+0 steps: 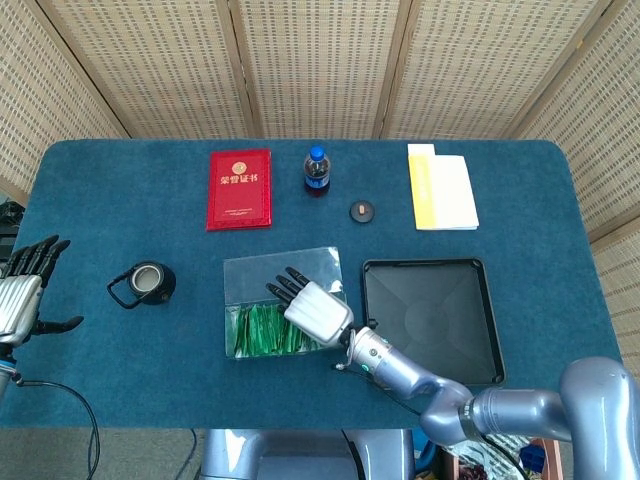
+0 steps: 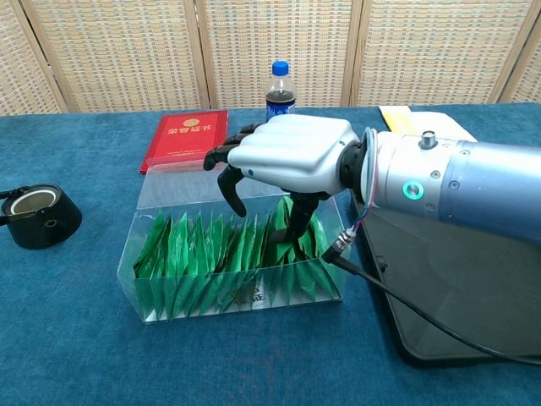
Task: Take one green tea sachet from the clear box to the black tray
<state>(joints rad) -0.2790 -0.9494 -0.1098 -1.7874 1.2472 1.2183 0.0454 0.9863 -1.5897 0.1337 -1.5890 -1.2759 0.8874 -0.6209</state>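
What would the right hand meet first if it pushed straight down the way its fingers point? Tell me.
Most likely the green tea sachets standing in the clear box. The right hand hangs over the box with its fingers curled downward, and its thumb already seems to reach among the sachets, though depth is hard to judge.

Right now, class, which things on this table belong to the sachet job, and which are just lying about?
Belong to the job:
green tea sachets
clear box
black tray
right hand, reaching into the box

Just lying about:
red booklet
cola bottle
yellow and white papers
small black disc
round black case
left hand, idle at the table's edge
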